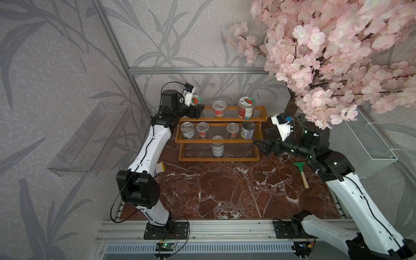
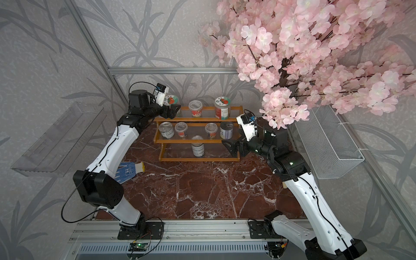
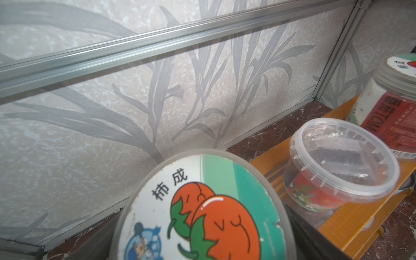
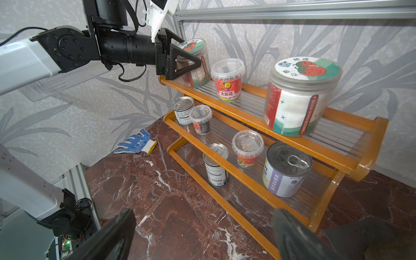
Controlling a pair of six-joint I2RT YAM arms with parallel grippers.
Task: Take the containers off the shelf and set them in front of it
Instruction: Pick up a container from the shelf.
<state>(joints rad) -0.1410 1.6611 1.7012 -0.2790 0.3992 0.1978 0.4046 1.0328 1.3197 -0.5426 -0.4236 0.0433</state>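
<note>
Left gripper (image 4: 191, 54): jaws spread either side of the upright fruit-lidded jar (image 4: 203, 74), contact not discernible, the jar standing at the left end of the shelf (image 1: 219, 159) top tier, well apart from the right gripper (image 1: 258, 144), which is spread and empty.

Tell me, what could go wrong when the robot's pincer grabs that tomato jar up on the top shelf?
1. The left pincer sits around the tomato jar at the very end of the top step of the shelf. If the grip is weak, the jar might slip and fall onto the tin on the step below.
2. A plastic cup stands close beside the jar; swinging sideways could knock it over.
</note>
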